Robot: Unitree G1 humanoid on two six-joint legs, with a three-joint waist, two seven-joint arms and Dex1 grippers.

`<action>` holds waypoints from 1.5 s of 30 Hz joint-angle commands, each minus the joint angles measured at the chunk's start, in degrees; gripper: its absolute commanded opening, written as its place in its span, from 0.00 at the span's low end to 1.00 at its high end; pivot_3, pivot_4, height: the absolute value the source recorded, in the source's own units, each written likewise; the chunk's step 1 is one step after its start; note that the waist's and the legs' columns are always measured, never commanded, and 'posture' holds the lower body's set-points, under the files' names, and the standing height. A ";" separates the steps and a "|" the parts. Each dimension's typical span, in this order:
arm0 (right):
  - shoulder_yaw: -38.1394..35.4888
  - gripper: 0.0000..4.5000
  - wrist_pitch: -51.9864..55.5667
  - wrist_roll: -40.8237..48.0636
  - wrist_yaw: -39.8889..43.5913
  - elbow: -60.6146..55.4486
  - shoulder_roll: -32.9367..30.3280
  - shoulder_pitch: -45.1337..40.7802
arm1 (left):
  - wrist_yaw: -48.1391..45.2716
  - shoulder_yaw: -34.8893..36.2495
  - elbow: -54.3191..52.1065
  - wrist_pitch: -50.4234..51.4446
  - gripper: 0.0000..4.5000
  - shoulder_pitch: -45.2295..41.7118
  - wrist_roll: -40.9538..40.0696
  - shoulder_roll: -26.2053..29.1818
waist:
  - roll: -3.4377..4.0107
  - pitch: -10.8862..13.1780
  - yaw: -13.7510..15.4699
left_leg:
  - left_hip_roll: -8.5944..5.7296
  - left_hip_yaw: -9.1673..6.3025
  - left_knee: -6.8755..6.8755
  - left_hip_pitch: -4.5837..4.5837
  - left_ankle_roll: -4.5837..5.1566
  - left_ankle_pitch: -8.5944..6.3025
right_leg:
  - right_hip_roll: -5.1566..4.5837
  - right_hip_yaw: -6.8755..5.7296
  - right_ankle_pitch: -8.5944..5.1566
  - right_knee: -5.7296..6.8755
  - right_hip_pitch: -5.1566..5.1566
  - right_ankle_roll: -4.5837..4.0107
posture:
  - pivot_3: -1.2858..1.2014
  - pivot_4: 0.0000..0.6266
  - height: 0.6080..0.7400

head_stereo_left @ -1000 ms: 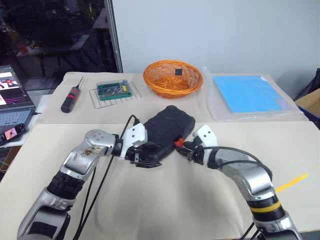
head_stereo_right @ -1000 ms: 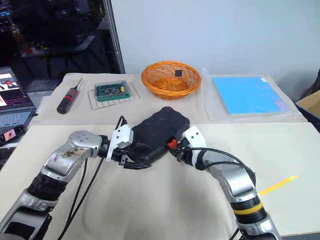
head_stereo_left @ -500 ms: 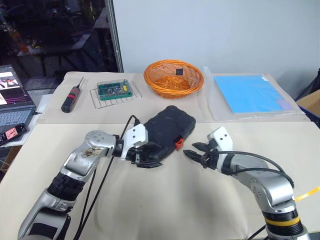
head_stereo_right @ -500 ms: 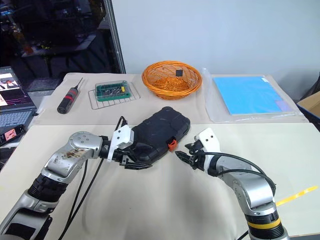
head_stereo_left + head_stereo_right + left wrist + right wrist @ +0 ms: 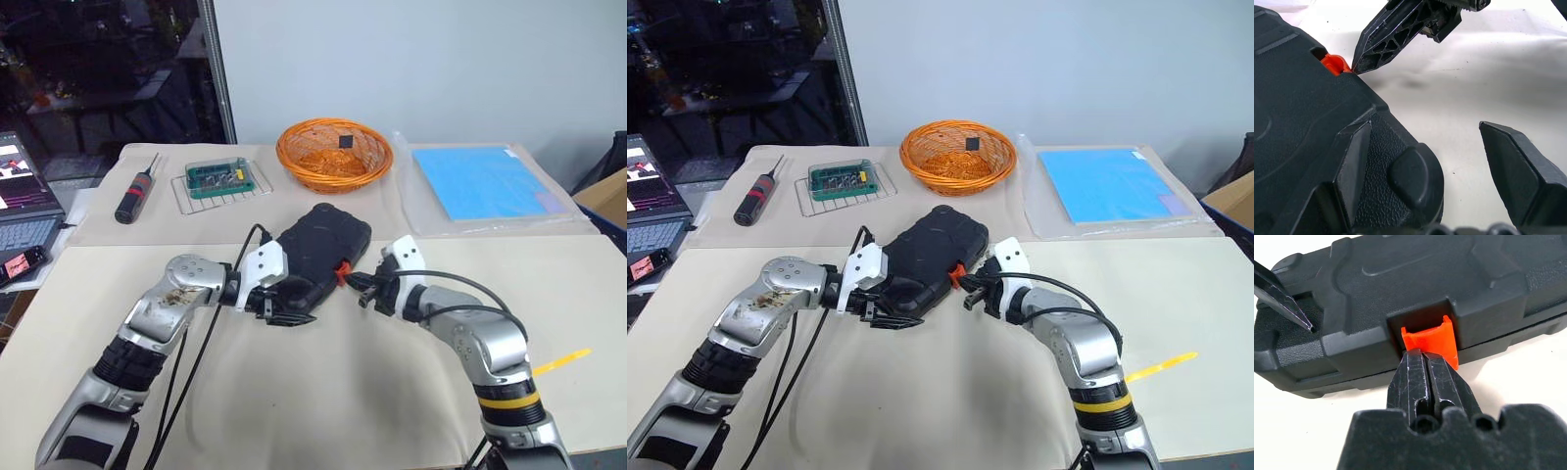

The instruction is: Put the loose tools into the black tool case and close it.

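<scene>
Latching: the step in hand, judged from the closed case (image 5: 315, 257) and the right gripper (image 5: 359, 286) at its orange latch (image 5: 343, 268).

Head view: the case lay shut on the cream table (image 5: 323, 392), mid-table, between the two grippers. Its long axis ran diagonally — near end towards the left gripper (image 5: 286, 305), far end towards the basket (image 5: 334, 154). The latch sat on the long side facing the right arm.

Left wrist view: the left gripper stood spread wide, one finger (image 5: 1354, 166) resting on the case's top shell (image 5: 1298, 112), the other finger (image 5: 1520, 171) clear over bare table. It steadied the case rather than pinching it.

Right wrist view: the right fingers (image 5: 1422, 382) were pressed together, their joined tip touching the latch (image 5: 1430, 340) from below. The latch tab tilted outward from its notch, seemingly not yet snapped flat.

Doing it well: push the tip squarely at the tab's middle, towards the case wall, while the left finger bears down so the case cannot slide — a slanted push could skid off the tab.
</scene>
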 commanded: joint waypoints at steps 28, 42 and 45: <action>9.63 0.01 -4.40 -8.60 5.83 11.52 -6.51 -5.65 | 1.67 -2.04 0.72 2.55 0.84 3.57 2.57 0.61 | -0.02 -0.37 0.04 | -0.01 -0.01 -0.25 0.42 -0.04 0.01 | -0.17 -0.03 -0.30 -0.03 0.11 -0.32 | 0.52 0.24 1.00; 10.56 0.01 -13.17 -11.95 4.81 21.39 -0.36 -10.38 | 2.57 -1.81 0.60 2.29 0.84 4.28 2.60 0.14 | -0.27 -1.18 -0.59 | 0.08 0.00 -0.31 0.91 -0.51 -0.25 | -0.32 0.00 -0.46 0.00 0.29 -0.06 | 0.52 0.24 1.00; 6.77 0.01 -15.11 -9.97 5.24 18.63 0.66 -10.15 | 2.96 -1.46 0.27 2.42 0.84 4.56 2.36 -0.04 | -0.25 -1.17 -0.72 | 0.09 -0.05 -0.33 1.07 -0.55 -0.28 | -0.34 -0.02 -0.39 0.00 0.28 -0.01 | 0.52 0.24 1.00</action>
